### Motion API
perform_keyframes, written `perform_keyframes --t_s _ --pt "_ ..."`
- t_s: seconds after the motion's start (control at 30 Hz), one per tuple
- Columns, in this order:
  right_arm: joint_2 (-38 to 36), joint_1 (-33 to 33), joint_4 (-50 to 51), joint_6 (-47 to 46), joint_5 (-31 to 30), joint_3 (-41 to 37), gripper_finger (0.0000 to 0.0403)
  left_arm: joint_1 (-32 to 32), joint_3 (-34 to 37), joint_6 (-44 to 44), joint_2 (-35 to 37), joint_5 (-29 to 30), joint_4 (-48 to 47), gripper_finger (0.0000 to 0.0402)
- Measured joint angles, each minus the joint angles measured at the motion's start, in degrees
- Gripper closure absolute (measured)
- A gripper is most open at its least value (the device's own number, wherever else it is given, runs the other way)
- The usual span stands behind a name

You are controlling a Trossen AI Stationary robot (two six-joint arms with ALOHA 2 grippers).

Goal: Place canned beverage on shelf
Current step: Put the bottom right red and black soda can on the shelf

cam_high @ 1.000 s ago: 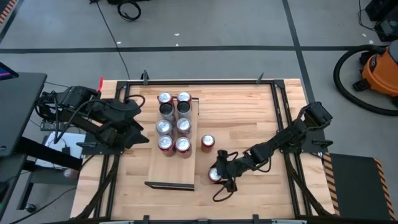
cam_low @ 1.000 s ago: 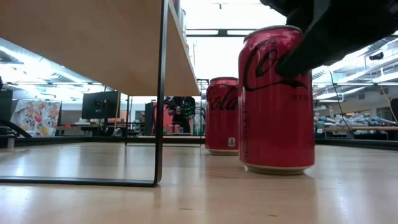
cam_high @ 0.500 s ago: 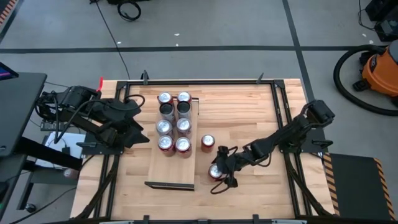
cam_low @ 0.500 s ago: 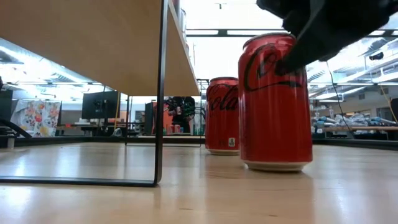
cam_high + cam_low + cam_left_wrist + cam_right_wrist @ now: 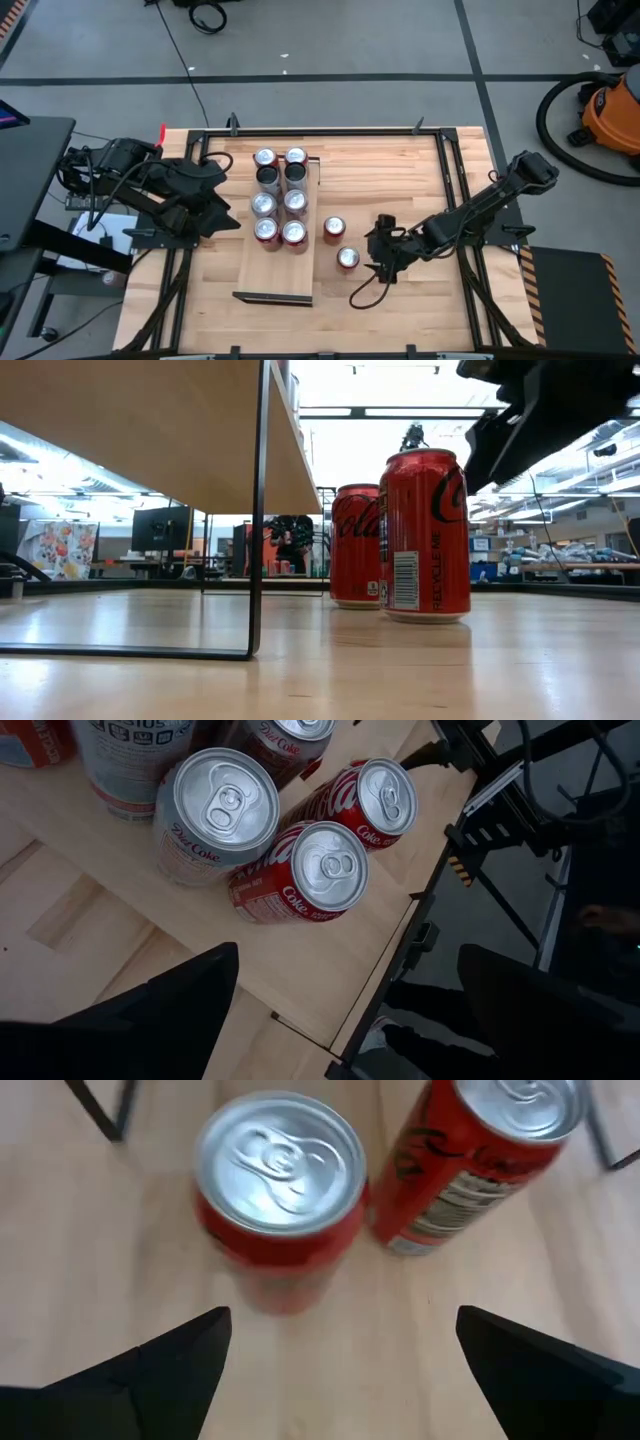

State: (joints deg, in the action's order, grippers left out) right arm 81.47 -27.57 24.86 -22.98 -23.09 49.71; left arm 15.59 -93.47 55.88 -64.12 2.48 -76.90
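Just now the right gripper (image 5: 378, 247), jaws wide and empty, sits at three o'clock of the nearer upright can (image 5: 347, 258); the shelf (image 5: 275, 270) lies beyond, toward nine.

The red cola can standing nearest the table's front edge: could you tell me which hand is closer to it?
Right. The right hand hovers open beside the red cola can; the left hand waits beyond the shelf.
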Motion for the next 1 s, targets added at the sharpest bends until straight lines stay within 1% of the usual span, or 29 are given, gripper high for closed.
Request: perform_keyframes --t_s 0.07,0.17,0.23,0.3,0.4,0.47,0.57,0.67,1.0 --pt "-0.17 -0.27 -0.43 -3.71 0.48 0.02 0.0005 0.0 0.0 0.0 0.0 0.0 0.0 0.0013" --pt "-0.13 -0.67 -0.27 -12.29 0.56 0.02 0.0005 0.0 0.0 0.04 0.0 0.0 0.0 0.0013" --pt "0.51 -1.6 -0.66 -16.98 -1.22 0.02 0.0005 0.02 0.0 0.04 0.0 0.0 0.0 0.0013" --pt "1.52 -3.27 -1.88 -19.36 -3.97 0.02 0.0005 0.02 0.0 0.05 0.0 0.0 0.0 0.0013" --pt "3.97 -5.95 -5.82 -19.73 -8.45 0.04 0.0005 0.02 0.0 0.02 0.0 0.0 0.0 0.0013" --pt "6.01 -7.06 -7.54 -20.15 -10.09 0.04 0.0005 0.02 0.0 0.0 0.0 0.0 0.0 0.0013" --pt "8.32 -7.57 -8.94 -23.07 -10.24 0.04 0.0005 0.02 0.0 0.0 0.0 0.0 0.0 0.0013" --pt "10.39 -7.5 -8.31 -25.9 -10.43 0.02 0.0005 0.02 0.0 -0.02 0.0 0.0 0.0 0.0013" --pt "18.41 -7.15 -16.06 -23.99 -11.41 0.02 0.0005 0.02 0.0 -0.53 0.0 0.0 -0.02 0.0013"
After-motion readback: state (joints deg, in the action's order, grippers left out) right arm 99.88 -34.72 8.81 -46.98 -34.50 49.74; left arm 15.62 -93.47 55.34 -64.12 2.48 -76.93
